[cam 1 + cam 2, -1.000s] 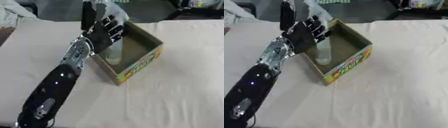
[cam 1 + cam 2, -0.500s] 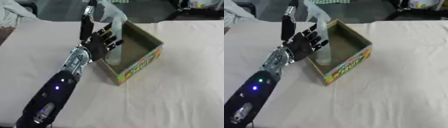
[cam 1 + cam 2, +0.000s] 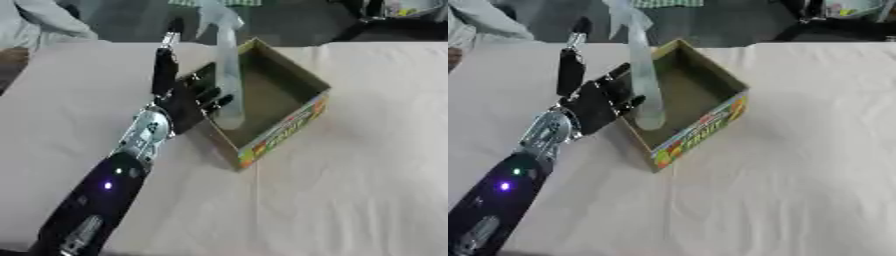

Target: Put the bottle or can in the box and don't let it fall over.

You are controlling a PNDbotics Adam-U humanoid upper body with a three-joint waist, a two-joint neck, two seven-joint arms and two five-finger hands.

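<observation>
A tall clear plastic bottle (image 3: 227,70) stands upright inside the open cardboard box (image 3: 289,122), near its left wall. The box has a colourful printed front side and sits on the cream tablecloth. My left hand (image 3: 185,97) is just outside the box's left wall, with its fingers spread and straight and the thumb pointing up. Its fingertips reach toward the bottle's lower part, and whether they touch it I cannot tell. My right hand shows in neither view.
The cream tablecloth (image 3: 367,190) stretches out to the right of and in front of the box. Dark objects and a white cloth lie beyond the far table edge (image 3: 385,42).
My left hand has drawn back and down, away from the bottle, from over the box to outside its left wall. The bottle stays standing in the box.
</observation>
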